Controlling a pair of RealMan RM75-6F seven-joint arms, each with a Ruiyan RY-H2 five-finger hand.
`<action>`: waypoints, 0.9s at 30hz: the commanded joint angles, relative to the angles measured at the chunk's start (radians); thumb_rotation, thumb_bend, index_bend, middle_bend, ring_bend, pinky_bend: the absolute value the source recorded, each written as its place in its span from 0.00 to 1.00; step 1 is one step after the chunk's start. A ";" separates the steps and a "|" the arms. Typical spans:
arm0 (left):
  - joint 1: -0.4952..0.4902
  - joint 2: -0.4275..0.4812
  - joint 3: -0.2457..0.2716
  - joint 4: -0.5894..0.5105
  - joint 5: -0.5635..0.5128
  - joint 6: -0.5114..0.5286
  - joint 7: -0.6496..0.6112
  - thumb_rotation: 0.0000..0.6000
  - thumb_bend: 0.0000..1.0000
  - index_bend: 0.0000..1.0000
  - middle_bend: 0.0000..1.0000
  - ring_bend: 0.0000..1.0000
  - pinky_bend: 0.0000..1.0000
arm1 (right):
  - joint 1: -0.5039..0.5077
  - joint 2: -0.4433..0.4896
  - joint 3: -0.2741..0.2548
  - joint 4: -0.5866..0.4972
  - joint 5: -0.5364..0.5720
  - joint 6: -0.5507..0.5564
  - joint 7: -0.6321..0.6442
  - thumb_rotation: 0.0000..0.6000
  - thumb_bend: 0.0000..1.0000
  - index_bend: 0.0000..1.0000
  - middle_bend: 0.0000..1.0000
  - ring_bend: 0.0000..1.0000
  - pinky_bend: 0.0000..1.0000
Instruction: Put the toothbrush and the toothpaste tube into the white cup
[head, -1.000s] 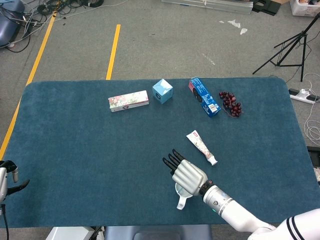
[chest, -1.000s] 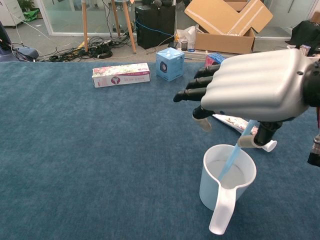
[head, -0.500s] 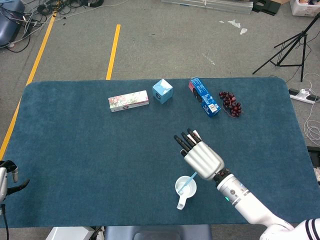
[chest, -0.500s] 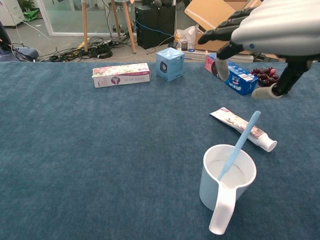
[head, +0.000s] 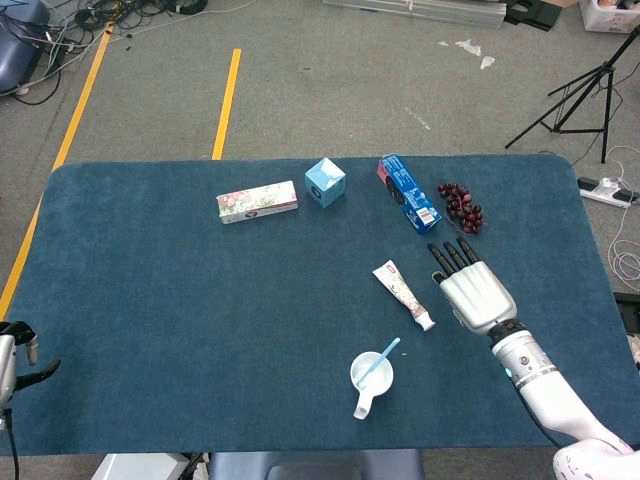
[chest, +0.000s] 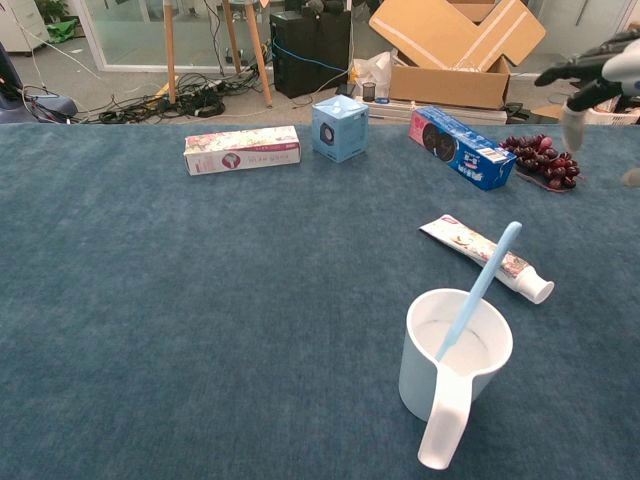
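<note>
While the right hand (head: 478, 296) hangs empty with fingers spread just beside it, the toothpaste tube (head: 403, 294), lying flat near the white cup (head: 371, 375), is judged light and soft, best pinched across its flat middle.

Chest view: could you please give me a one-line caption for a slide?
Blue toothbrush leaning in the white cup, toothpaste tube lying on the table behind it.
</note>
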 joint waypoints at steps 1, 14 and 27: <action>-0.001 -0.001 0.000 0.001 -0.001 -0.002 0.001 1.00 0.00 0.79 0.51 0.38 0.37 | -0.021 -0.008 -0.015 0.040 0.020 -0.030 0.022 1.00 0.19 0.38 0.01 0.00 0.00; -0.005 -0.007 0.003 0.005 -0.005 -0.013 0.006 1.00 0.00 0.79 0.51 0.38 0.37 | -0.068 -0.071 -0.038 0.205 0.065 -0.175 0.133 1.00 0.32 0.19 0.10 0.04 0.21; -0.006 -0.008 0.004 0.005 -0.004 -0.014 0.008 1.00 0.00 0.79 0.51 0.38 0.37 | -0.009 -0.066 0.021 0.225 0.315 -0.405 0.321 1.00 0.67 0.18 0.96 0.86 0.94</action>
